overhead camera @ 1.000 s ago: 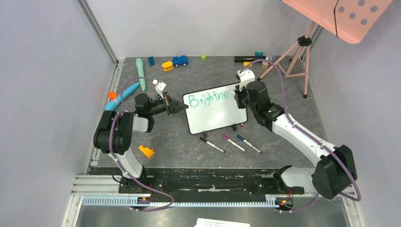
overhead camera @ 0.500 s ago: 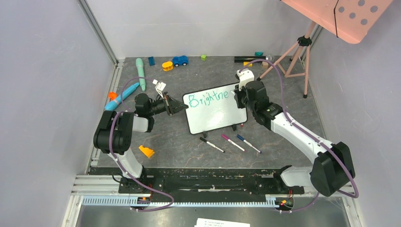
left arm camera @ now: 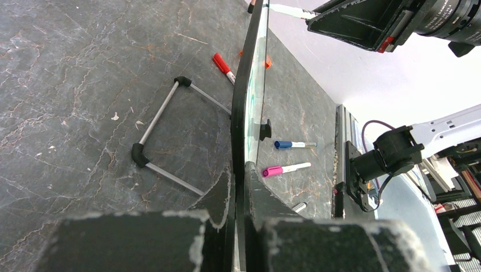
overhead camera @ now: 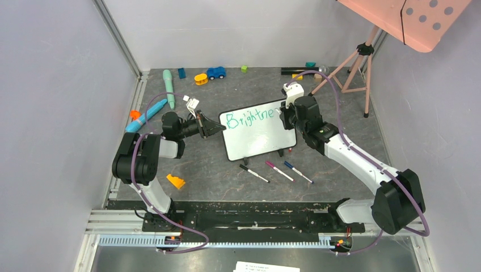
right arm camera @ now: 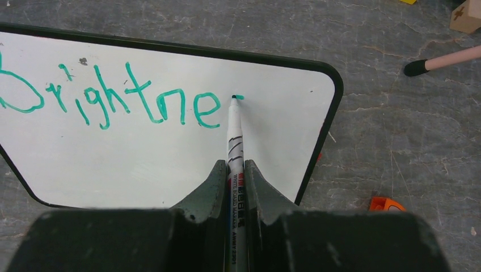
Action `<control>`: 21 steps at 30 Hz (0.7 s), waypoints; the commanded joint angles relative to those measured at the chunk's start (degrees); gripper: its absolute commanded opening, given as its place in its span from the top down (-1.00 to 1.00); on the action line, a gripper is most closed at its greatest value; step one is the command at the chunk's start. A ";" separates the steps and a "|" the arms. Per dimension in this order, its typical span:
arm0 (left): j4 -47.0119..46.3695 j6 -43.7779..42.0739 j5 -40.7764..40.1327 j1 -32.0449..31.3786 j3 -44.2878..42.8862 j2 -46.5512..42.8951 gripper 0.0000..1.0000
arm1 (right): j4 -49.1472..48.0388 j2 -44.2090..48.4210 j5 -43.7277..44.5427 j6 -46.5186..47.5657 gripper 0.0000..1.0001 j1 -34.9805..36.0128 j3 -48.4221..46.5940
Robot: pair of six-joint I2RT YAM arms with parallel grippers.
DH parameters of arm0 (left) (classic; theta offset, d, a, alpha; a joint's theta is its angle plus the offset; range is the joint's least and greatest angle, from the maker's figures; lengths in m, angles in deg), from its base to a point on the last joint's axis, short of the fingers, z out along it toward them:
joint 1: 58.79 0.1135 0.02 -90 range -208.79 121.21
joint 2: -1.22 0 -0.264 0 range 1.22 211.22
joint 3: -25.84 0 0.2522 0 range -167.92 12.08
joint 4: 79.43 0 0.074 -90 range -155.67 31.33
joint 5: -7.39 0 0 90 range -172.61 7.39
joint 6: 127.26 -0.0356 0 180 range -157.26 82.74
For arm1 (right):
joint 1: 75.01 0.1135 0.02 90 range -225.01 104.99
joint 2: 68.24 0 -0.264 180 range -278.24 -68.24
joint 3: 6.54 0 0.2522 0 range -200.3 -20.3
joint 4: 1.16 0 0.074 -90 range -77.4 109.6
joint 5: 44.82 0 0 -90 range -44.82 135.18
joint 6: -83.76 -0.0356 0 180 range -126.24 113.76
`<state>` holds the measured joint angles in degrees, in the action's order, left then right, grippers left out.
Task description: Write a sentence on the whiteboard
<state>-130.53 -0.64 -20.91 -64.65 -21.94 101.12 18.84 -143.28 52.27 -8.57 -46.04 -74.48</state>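
The whiteboard (overhead camera: 255,136) stands tilted on its black feet in the middle of the table. Its top line reads "Brightne" (overhead camera: 249,117) in teal-green, also clear in the right wrist view (right arm camera: 113,99). My left gripper (overhead camera: 217,128) is shut on the board's left edge (left arm camera: 243,141). My right gripper (overhead camera: 283,116) is shut on a white marker (right arm camera: 234,141); its tip (right arm camera: 233,97) touches the board just right of the "e", where a short teal stroke begins. The board's right end is partly hidden by my right wrist in the top view.
Three loose markers (overhead camera: 275,170) lie in front of the board. An orange block (overhead camera: 176,181) sits near my left arm. Toys and pens (overhead camera: 195,76) lie along the back. A pink tripod (overhead camera: 354,65) stands at the back right, with a red marker (left arm camera: 223,63) behind the board.
My right gripper has shifted slightly left and back along the board's top line, and a new short stroke follows the "e". The left arm and board have not moved.
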 commanded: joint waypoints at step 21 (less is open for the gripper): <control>-0.62 -5.21 1.42 -0.50 -0.53 -1.24 0.96 | 0.53 2.03 3.63 0.38 1.00 -0.41 1.44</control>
<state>-130.53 -0.64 -20.91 -64.65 -21.94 101.12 19.63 -142.56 52.55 -8.30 -46.04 -73.30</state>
